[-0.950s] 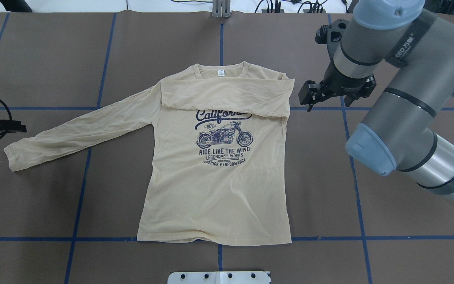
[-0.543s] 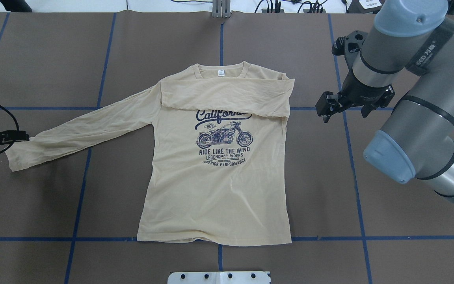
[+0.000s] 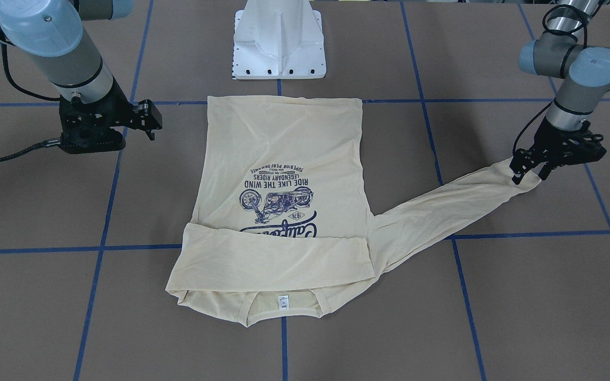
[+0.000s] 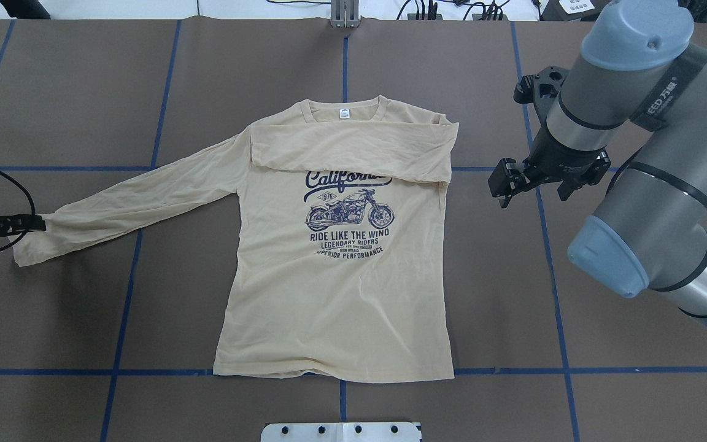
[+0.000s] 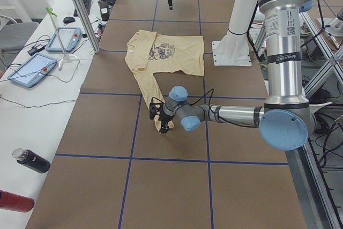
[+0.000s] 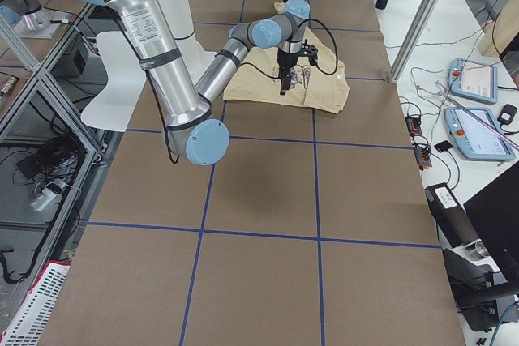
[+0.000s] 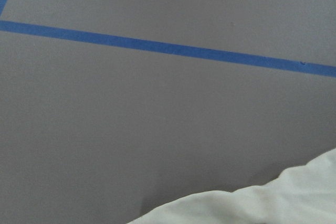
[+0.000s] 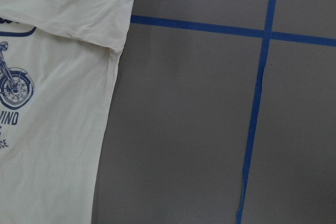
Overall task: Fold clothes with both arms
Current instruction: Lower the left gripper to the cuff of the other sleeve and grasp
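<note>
Lying flat on the bench (image 4: 53, 307), the shirt (image 4: 335, 294) stretches its unfolded sleeve (image 4: 139, 199) lengthwise toward the left fingers (image 3: 517, 170), which touch its cuff (image 4: 25, 245). The right fingers (image 4: 501, 186) hover apart, beside the opposite side seam. Neither pair is clenched.

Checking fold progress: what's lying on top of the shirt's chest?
One sleeve, folded across just below the collar. It hides the top of the California lettering and the chest fabric beneath; the motorcycle print is visible. The other sleeve lies out on the table.
</note>
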